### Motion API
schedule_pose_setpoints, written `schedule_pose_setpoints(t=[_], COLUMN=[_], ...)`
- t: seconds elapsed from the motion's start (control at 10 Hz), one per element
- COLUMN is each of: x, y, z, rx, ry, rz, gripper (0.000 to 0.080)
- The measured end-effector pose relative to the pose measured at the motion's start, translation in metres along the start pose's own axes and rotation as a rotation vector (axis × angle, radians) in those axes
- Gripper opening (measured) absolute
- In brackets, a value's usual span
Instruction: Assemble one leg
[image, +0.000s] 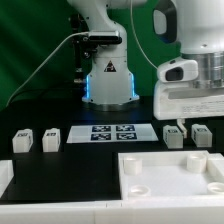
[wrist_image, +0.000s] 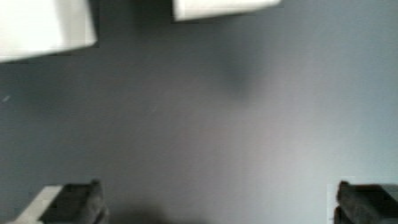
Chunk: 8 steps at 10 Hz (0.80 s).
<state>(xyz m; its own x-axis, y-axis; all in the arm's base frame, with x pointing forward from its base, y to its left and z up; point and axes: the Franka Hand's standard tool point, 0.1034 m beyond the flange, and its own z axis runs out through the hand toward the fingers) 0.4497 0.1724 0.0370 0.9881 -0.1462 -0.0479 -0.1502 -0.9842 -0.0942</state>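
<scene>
Several small white legs with black-and-white tags stand on the dark table: two on the exterior view's left (image: 22, 141) (image: 50, 139) and two on its right (image: 174, 136) (image: 201, 134). My gripper (image: 186, 120) hangs just above the right pair. In the wrist view, my gripper (wrist_image: 221, 205) is open and empty. Its dark fingertips (wrist_image: 71, 203) stand far apart over bare table. Two white blocks (wrist_image: 45, 25) (wrist_image: 222, 8) show at the frame's edge, clear of the jaws.
The marker board (image: 110, 133) lies flat in the middle, between the leg pairs. A large white walled tray-like piece (image: 150, 170) fills the near right. The robot base (image: 108, 80) stands behind the marker board, with a cable on the exterior view's left.
</scene>
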Motion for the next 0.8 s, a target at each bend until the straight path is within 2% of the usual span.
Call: schedule_pose_setpoints(t=[0.1, 0.3, 0.4, 0.6, 0.7, 0.8], x=[-0.008, -0.014, -0.025, -0.028, -0.028, -0.035], y=[-0.003, -0.008, -0.002, -0.011, -0.015, -0.009], z=[0.003, 0.004, 0.005, 0.004, 0.008, 0.005], rx=[-0.013, -0.013, -0.046, -0.1, -0.115, -0.134], ry=[-0.035, -0.03, -0.143, -0.383, -0.446, -0.584], rz=[-0.016, -0.035, -0.055, -0.059, -0.052, -0.062], gripper=[0.0649, 0.0649, 0.0649, 0.0649, 0.0649, 0.0649])
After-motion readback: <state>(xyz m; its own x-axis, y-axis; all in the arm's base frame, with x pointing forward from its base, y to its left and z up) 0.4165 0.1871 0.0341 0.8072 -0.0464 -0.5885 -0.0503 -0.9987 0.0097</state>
